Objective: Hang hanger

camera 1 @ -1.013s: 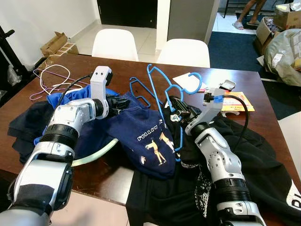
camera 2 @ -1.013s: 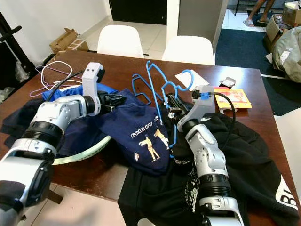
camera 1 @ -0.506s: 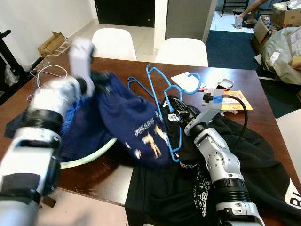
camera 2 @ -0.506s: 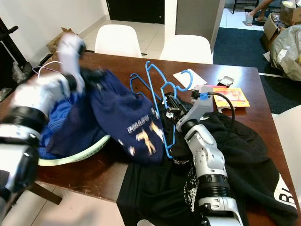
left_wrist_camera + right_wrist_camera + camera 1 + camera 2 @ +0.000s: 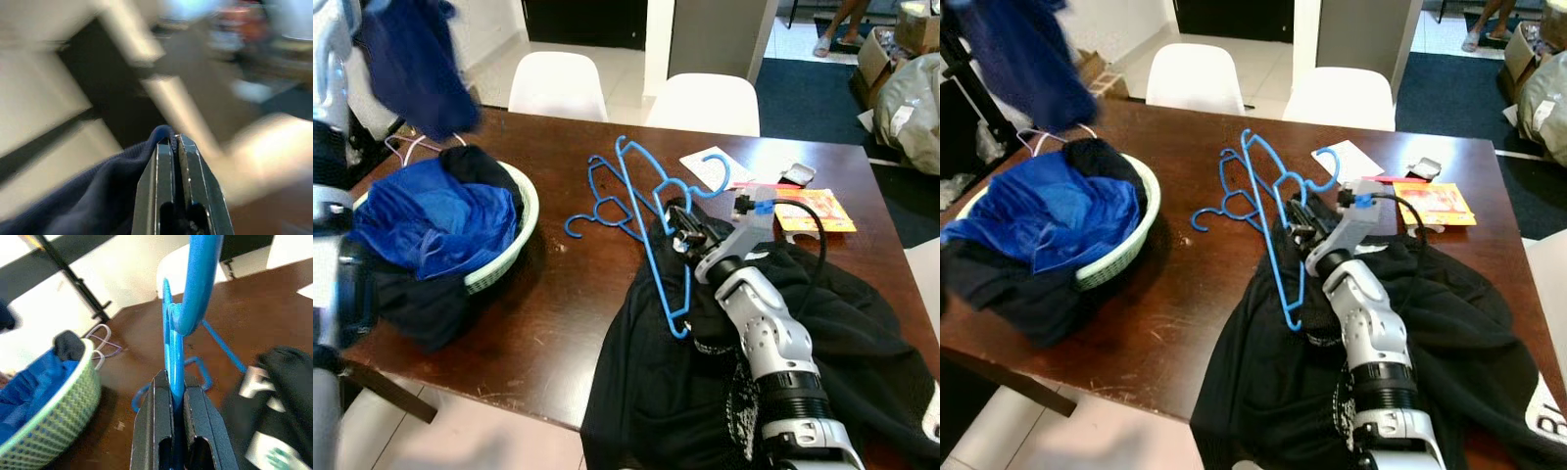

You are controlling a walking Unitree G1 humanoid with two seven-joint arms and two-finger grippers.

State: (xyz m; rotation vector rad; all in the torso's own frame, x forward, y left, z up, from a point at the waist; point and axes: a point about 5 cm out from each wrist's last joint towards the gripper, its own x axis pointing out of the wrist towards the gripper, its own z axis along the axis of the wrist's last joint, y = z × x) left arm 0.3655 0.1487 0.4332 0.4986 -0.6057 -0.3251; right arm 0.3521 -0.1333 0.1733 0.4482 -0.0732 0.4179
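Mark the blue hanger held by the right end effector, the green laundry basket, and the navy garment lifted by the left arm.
blue hanger point(image 5: 651, 233): left eye view, long straight arm.
green laundry basket point(image 5: 515, 233): left eye view, right rim.
navy garment point(image 5: 411, 61): left eye view, middle of the hanging cloth.

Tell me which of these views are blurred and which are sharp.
Left wrist view: background smeared, though the left gripper shut on the navy garment reads clearly. Both eye views: the table and blue hanger are sharp, the lifted garment at upper left is blurred. Right wrist view: the right gripper on the hanger is crisp, the green basket slightly soft.
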